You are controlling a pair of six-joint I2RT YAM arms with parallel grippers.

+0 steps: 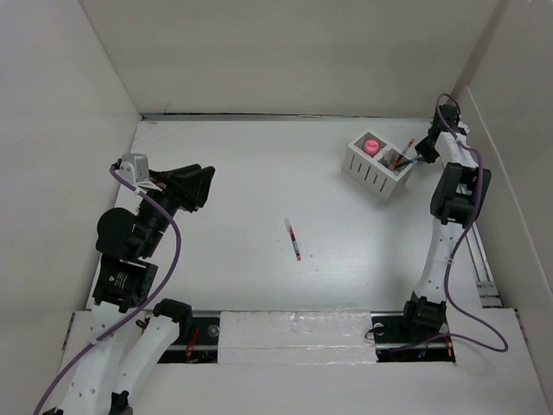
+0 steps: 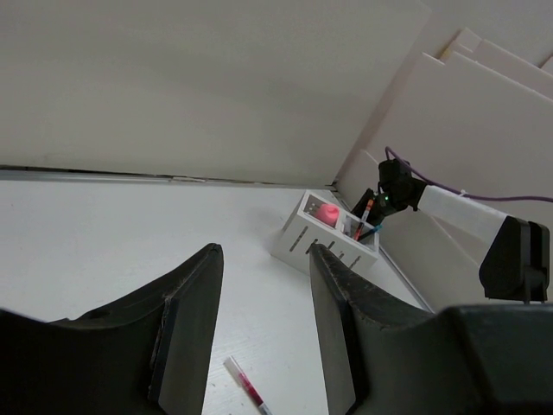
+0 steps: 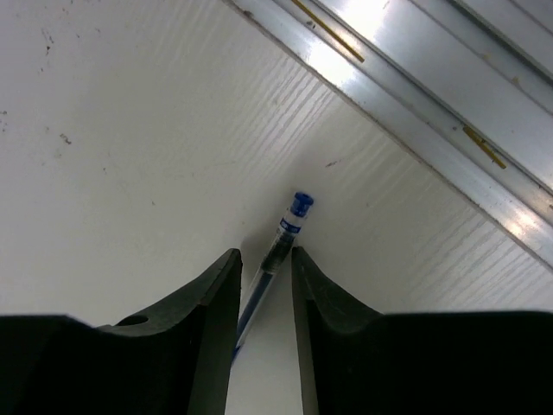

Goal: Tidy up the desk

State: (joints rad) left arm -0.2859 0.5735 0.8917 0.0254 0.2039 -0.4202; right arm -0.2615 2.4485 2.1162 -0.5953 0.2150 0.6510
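Black at its joints and white along its links, the left arm point(image 1: 130, 238) sits folded, well to the near left of the box point(image 1: 367, 175). A purple cable point(image 1: 175, 251) loops beside it. The left gripper point(image 1: 200, 183) is raised and aimed across the desk point(image 1: 242, 164) toward the box, its fingers point(image 2: 194, 303) apart with nothing between them. A red pen point(image 1: 294, 239) lies loose on the desk, between that gripper and the box and nearer the front. The right arm point(image 1: 445, 225) rises tall just right of the box, bends at the top and tips down. The right gripper point(image 1: 416, 157) hangs at the box's right end, closing on a blue pen point(image 3: 289, 225) between its fingers point(image 3: 216, 303), cap end pointing away. The box stands far right on the desk, a pink thing point(image 1: 371, 145) in its far slot. A metal rail point(image 1: 480, 264) runs along the desk edge right of the box. Plain white walls point(image 1: 294, 52) close in the back and both sides.
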